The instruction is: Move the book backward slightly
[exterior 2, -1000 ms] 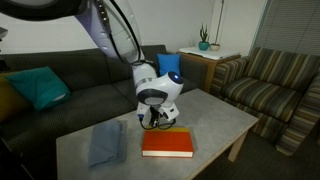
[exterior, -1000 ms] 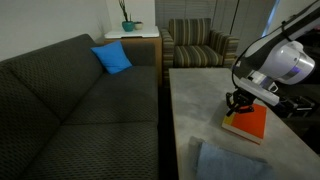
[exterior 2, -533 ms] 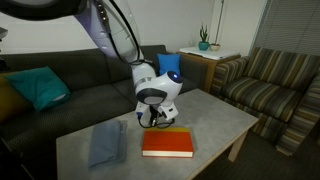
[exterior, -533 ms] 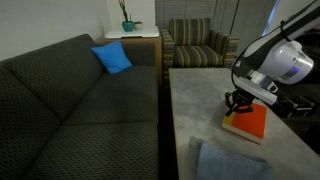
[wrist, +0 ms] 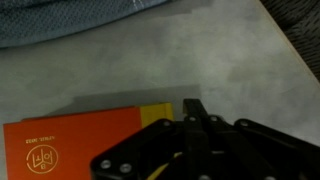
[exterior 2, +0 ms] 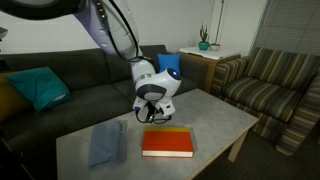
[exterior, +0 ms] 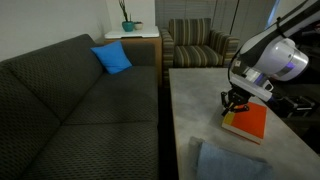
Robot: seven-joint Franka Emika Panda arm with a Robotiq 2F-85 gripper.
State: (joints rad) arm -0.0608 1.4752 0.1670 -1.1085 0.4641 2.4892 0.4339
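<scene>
Book (exterior 2: pixel 167 143) lies flat on the worktop (exterior 2: pixel 215 115), orange cover up, with a folded cloth (exterior 2: pixel 105 142) just beside one short end. In this exterior view its long axis runs across the picture, along the worktop's near edge. The fingers (wrist: pixel 193 112) look pressed together and hold nothing. In the wrist view they stand over the yellow spine strip (wrist: pixel 155 112) near one corner, and the orange cover (wrist: pixel 70 145) stretches away to one side of them. Whether the tips touch the book I cannot tell. They sit off the book's middle, so a push or drag from there would probably turn the book rather than slide it straight.
</scene>
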